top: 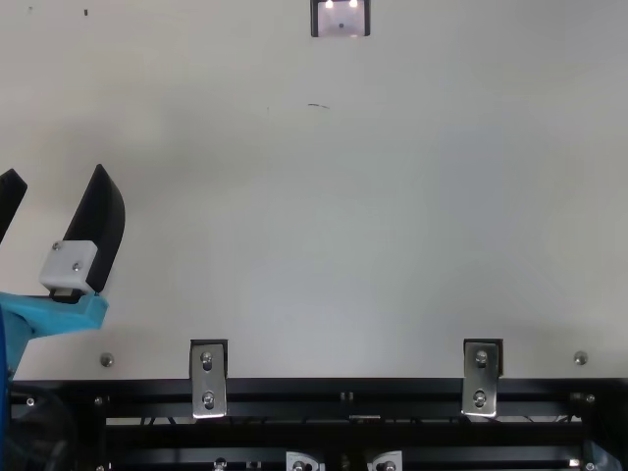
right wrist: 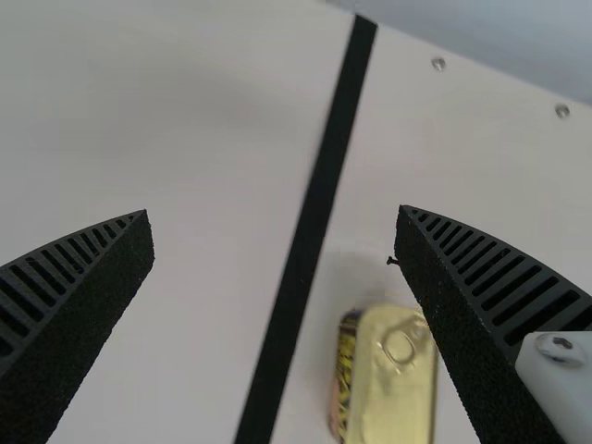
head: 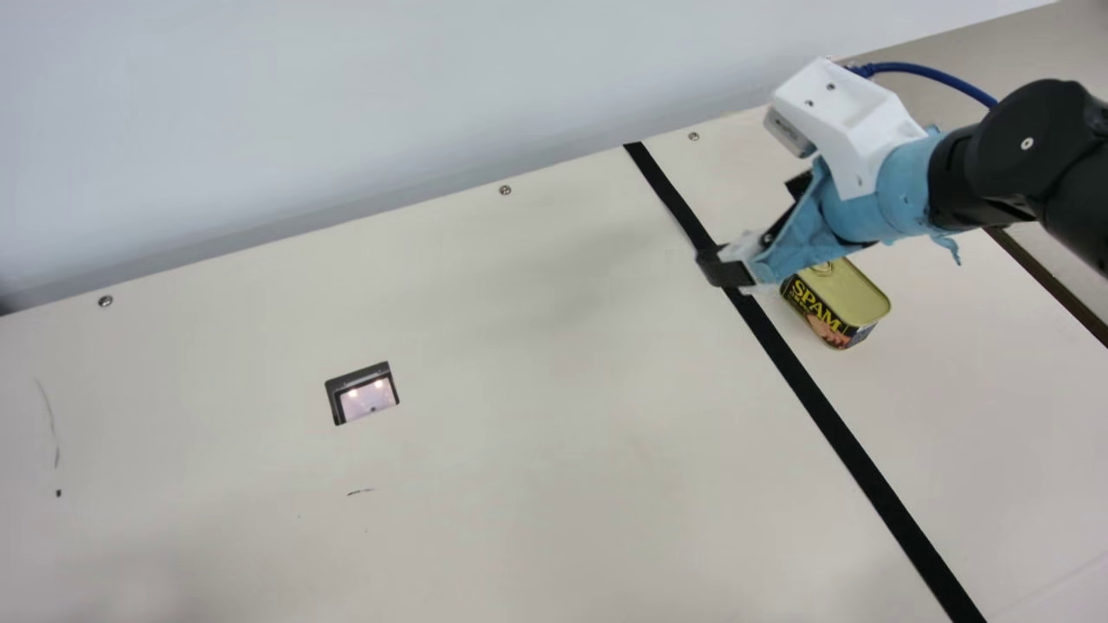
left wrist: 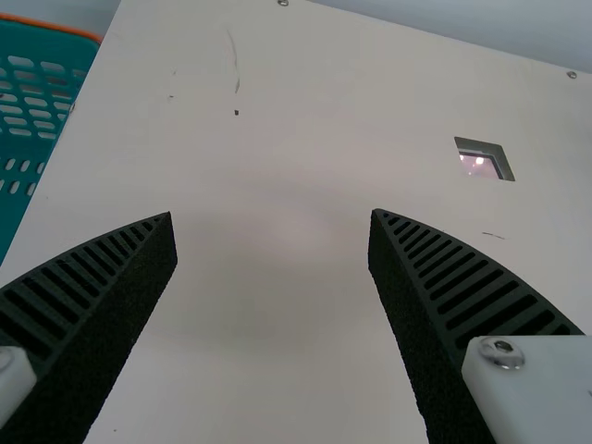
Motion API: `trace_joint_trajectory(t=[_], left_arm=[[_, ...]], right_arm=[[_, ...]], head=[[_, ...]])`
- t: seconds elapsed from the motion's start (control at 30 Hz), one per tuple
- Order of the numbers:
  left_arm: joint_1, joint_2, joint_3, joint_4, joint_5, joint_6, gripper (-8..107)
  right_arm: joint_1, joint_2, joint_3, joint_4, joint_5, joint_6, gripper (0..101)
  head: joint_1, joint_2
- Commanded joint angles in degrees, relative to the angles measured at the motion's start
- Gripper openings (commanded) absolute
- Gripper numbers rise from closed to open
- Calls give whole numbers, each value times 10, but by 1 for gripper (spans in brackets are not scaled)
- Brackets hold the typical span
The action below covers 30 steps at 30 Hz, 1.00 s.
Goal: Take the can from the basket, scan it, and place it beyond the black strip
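Gold-lidded and upright, the can [right wrist: 393, 379] sits in the right wrist view on the worktop [right wrist: 203, 287], just beside the black strip [right wrist: 319, 194], on the side nearer the worktop's right edge. The right claw [right wrist: 274, 211] is released, its two fingers wide apart with nothing pinched between them, and the can stands lower down, near one of them. In the main view the can is past the strip, apart from it, between the strip and the right edge, well short of the corner where the right and back edges meet; the right arm [head: 969, 173] reaches in over it. The scanner window [head: 367, 400] lies flush in the worktop, well over on the strip's other side. So I judge the carrying and the placing done; whether the scan registered, I cannot tell. The top view has the left claw [top: 55, 169] near the worktop's front left corner, spread and holding nothing, with the same window farther from the front edge. In the left wrist view that claw's fingers are likewise well apart over bare surface, and the teal basket [left wrist: 35, 125] is beside the left edge; what it contains, I cannot tell. As things lie, the task looks all but finished: what is left, I think, is only to draw the right arm clear without nudging the can.
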<state>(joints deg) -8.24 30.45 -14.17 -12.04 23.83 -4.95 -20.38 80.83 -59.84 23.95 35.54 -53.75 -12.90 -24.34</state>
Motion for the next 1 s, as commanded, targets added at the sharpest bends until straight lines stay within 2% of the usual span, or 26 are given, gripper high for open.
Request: trace_joint_trajectory(t=[0.0,0.43,0.7,0.83,0.97], left_arm=[[0,0,0,0,0,0,90],[0,0,0,0,0,0,90],[0,0,0,0,0,0,90],[0,0,0,0,0,0,90],[0,0,0,0,0,0,90]], right_arm=[[38,-4,0,7,-7,10,101],[218,0,-8,43,-67,83,101],[290,14,-23,90,-95,87,101],[308,18,-27,107,-101,82,101],[320,17,-28,118,-108,80,101]], head=[[-10,13],[-13,116],[-12,185],[-1,213],[30,233]])
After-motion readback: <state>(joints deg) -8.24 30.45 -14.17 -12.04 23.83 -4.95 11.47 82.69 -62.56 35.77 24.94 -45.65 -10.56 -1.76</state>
